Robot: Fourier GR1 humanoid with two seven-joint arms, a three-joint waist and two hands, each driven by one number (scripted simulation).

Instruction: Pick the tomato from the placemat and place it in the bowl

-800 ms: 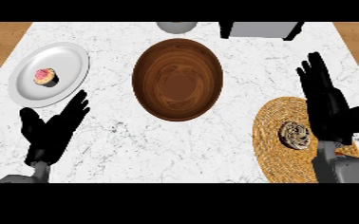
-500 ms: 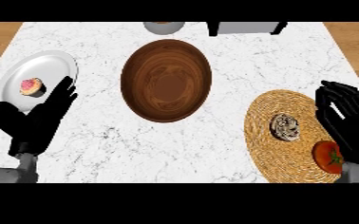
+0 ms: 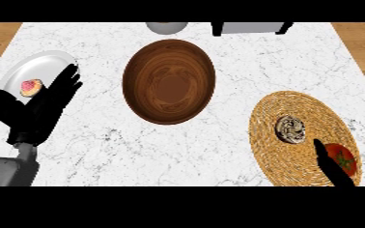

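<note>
While on placemat, tomato (hand beside)

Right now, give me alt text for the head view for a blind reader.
A red tomato sits on a woven placemat at lower right, with a straight finger of the right hand beside it, and an empty wooden bowl at the counter's centre. The left hand rests open at left by a plate with a pastry.
</note>
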